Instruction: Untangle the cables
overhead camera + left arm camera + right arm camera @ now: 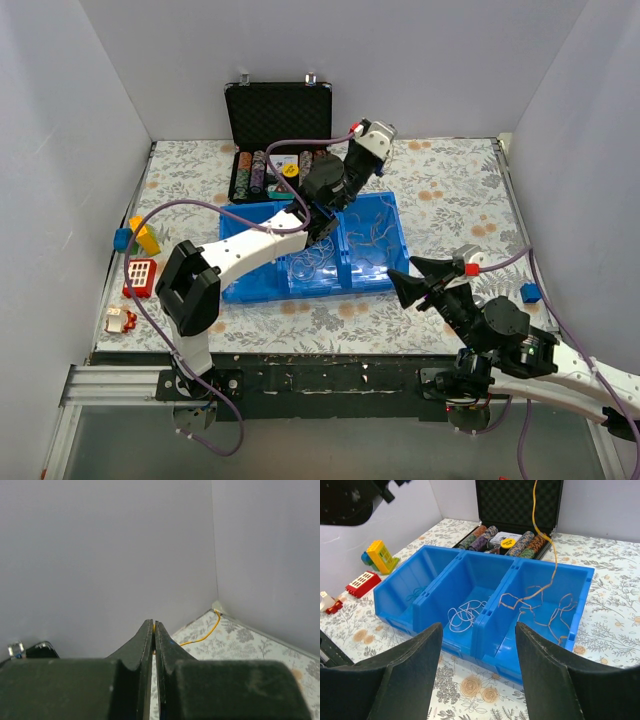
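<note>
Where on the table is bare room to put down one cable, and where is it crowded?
The widest bare patch of table lies between the right wall of the blue tray and the table's right edge, beyond the open right gripper. Left of the tray is crowded with toy blocks; the chip case stands close behind its left half.

Honestly can't read any text or numbers here (yellow disc (pixel 508 543) in the chip case (pixel 510 500) is too blurry)
</note>
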Action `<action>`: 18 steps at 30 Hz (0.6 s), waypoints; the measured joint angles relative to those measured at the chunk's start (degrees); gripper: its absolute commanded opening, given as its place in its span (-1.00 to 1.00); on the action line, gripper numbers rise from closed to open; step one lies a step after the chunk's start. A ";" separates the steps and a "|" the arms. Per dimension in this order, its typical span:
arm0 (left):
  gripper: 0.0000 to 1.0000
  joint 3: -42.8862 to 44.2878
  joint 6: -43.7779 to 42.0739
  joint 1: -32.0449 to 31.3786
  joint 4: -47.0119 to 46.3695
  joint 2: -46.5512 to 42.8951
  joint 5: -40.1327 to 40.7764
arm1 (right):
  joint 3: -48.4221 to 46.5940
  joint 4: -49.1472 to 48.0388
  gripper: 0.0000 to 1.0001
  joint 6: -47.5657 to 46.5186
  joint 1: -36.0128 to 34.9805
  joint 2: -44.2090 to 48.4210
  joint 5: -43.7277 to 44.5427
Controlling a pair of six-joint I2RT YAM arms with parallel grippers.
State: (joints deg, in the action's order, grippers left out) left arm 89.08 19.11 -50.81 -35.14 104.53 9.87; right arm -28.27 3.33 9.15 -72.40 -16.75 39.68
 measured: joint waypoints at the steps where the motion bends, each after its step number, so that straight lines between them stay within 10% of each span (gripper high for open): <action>1: -1.00 -0.50 0.83 0.00 0.57 0.00 0.46 | 0.00 0.00 0.36 0.02 0.00 0.42 0.46; 18: -1.00 -12.55 -5.68 1.73 8.46 5.29 7.48 | 0.00 2.21 0.34 1.90 0.00 1.70 5.22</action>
State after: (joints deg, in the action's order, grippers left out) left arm 76.53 13.43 -49.08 -26.68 109.82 17.34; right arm -28.27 5.54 11.05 -72.40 -15.05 44.91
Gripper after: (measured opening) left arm 0.014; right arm 0.673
